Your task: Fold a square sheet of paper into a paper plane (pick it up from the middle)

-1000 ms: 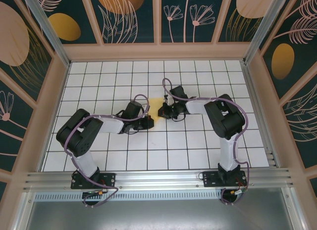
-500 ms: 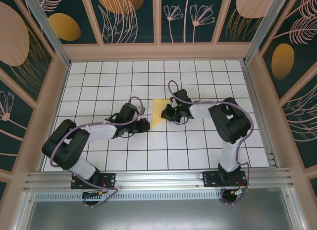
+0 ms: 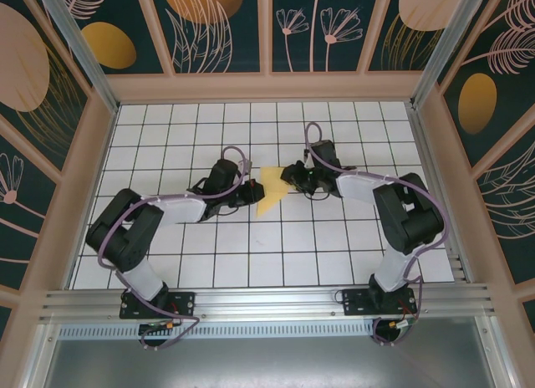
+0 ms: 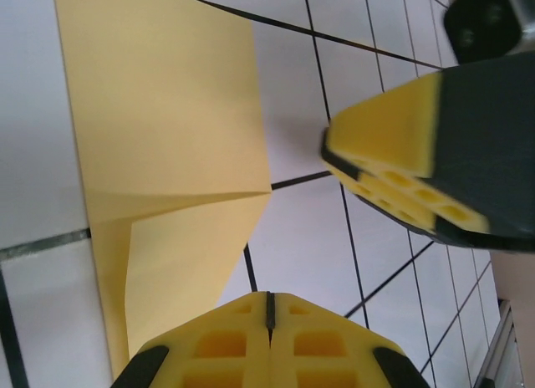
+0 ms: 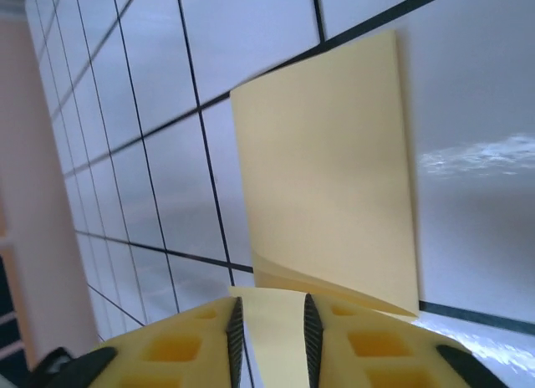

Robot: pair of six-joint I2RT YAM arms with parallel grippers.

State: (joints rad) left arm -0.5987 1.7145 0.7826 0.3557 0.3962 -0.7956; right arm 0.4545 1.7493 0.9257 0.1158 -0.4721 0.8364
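Observation:
The square sheet of paper (image 3: pixel 269 192) is pale yellow and lies folded on the white grid table (image 3: pixel 251 254), between the two grippers, in a rough pointed shape. In the left wrist view the paper (image 4: pixel 167 129) shows a diagonal flap folded over it. My left gripper (image 3: pixel 249 192) is shut with nothing in it, its tips (image 4: pixel 269 303) beside the paper's near edge. My right gripper (image 3: pixel 290 180) stands open at the paper's right edge. A loose flap of the paper (image 5: pixel 334 171) shows in the gap between its parted pads (image 5: pixel 269 319). One right finger (image 4: pixel 393 158) appears in the left wrist view.
Tan frame walls (image 3: pixel 267 87) with dark floral panels enclose the table on three sides. An aluminium rail (image 3: pixel 267 300) runs along the near edge by both arm bases. Bare tiles surround the paper.
The right gripper's jaws have parted and it has drawn back to the right and farther away. More of the folded paper now shows. The left gripper stayed shut and moved close to the paper.

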